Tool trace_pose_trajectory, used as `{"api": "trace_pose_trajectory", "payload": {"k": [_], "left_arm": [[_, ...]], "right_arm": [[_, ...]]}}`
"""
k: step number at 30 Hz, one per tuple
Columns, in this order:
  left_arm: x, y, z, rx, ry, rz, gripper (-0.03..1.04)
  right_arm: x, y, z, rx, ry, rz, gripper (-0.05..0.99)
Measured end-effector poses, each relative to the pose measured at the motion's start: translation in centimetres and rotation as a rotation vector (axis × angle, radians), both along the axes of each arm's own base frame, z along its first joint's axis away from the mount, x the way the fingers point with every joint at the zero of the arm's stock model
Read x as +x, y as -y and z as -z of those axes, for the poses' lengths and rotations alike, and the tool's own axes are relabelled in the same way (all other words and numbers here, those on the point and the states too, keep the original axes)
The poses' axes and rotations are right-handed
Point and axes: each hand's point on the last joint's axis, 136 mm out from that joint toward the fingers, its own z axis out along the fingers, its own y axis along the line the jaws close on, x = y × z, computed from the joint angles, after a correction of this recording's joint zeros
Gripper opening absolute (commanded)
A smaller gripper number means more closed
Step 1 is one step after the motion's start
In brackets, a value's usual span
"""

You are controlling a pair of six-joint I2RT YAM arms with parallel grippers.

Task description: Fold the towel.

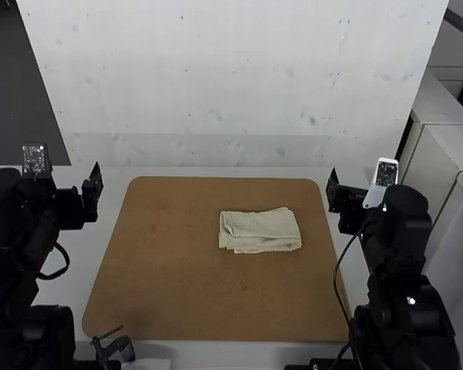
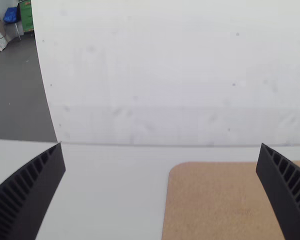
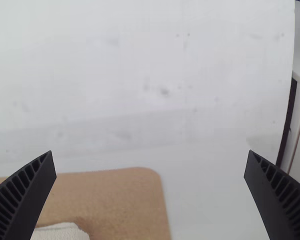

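The cream towel (image 1: 261, 230) lies folded into a small, layered rectangle on the brown board (image 1: 170, 270), right of its middle, with slightly uneven edges. My left gripper (image 1: 81, 204) is beyond the board's left edge, well away from the towel; in its wrist view the left gripper (image 2: 161, 145) is open, its black fingers wide apart. My right gripper (image 1: 347, 204) stands off the board's right side, to the right of the towel. Seen from its own wrist, the right gripper (image 3: 150, 152) is also open and holds nothing, with part of the towel (image 3: 61, 232) in view.
White tabletop (image 1: 239, 171) borders the board, and a pale upright panel (image 1: 239, 92) rises behind it. A small black clamp-like item (image 1: 114, 348) sits at the near left edge. White cabinets (image 1: 447, 154) stand at the right.
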Motion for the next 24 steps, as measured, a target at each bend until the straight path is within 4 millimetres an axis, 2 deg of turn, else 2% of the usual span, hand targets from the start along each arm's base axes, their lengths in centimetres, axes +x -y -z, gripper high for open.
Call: {"api": "trace_pose_trajectory", "payload": {"k": [2,4,9,24], "left_arm": [[0.4,0.2,-0.5,-0.002,0.046,0.009,0.98],[1.0,0.3,0.4,-0.003,0.060,0.019,0.98],[1.9,0.7,5.7,0.015,-0.028,0.040,0.98],[1.9,0.9,5.4,0.030,-0.013,0.053,0.98]], "right_arm": [[0.1,-0.1,1.0,-0.007,-0.021,-0.008,0.97],[0.2,-0.2,1.2,-0.011,-0.022,-0.015,0.97],[0.2,-0.4,1.0,-0.018,-0.013,-0.024,0.97],[0.2,-0.4,1.0,-0.064,-0.015,-0.033,0.97]]}}
